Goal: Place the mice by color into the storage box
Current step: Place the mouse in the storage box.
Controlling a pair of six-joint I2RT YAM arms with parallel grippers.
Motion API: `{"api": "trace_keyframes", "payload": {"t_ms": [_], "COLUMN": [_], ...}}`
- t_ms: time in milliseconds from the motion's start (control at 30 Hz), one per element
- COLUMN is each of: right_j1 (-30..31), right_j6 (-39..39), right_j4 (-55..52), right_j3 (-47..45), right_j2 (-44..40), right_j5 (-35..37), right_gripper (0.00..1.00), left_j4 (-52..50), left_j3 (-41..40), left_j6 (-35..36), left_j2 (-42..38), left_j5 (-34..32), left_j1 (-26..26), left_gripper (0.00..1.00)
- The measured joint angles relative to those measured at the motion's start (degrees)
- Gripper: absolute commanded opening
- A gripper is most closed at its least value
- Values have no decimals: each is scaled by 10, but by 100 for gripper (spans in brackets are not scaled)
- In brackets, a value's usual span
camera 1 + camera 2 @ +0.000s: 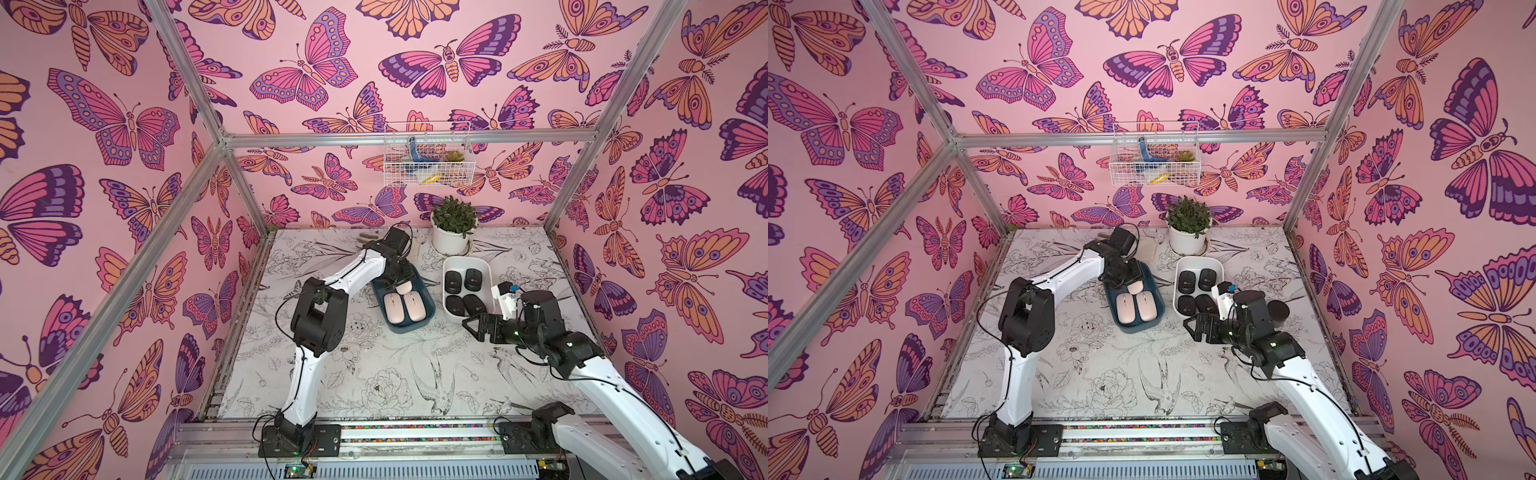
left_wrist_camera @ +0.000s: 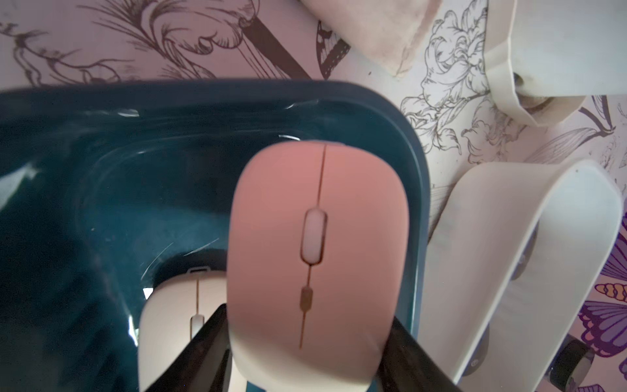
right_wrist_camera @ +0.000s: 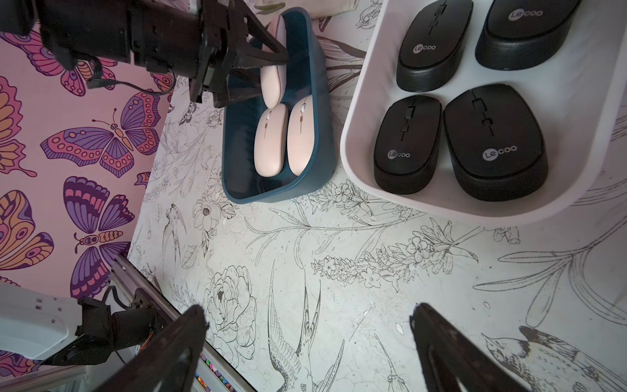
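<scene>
done: four black oval mice [image 3: 475, 101] in white tray [image 3: 359, 112] | left gripper [image 2: 305, 366] fingers grasping third pale-pink mouse [image 2: 315, 258] over blue tray [image 2: 420, 190] | right gripper [image 3: 305, 339] fingers spread, empty | left: release

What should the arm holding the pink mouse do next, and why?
Probably lower it and let go. The left gripper holds the third pink mouse over the blue box, where two pink mice already lie; the far end has room.

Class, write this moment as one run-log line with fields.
left gripper: shut on third pink mouse, over blue box | right gripper: open, empty | white box: four black mice
</scene>
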Motion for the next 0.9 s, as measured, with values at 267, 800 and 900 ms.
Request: {"api": "trace_keyframes", "payload": {"t_ms": [267, 800, 900], "right_j1": [0, 0, 0], "right_j6": [-11, -8, -8], "right_j4": [0, 0, 0], "right_j3": [-1, -3, -6], "right_j2": [-4, -31, -38], "right_j5": [0, 0, 0], "right_gripper": [97, 97, 97], "left_j4": [-12, -10, -5], "left_j3": [38, 11, -34], "left_j6": [-9, -14, -14], "left_j2": [32, 12, -41], "left_j5": [13, 12, 4], "left_j1": [14, 14, 10], "left_gripper": [66, 79, 81]}}
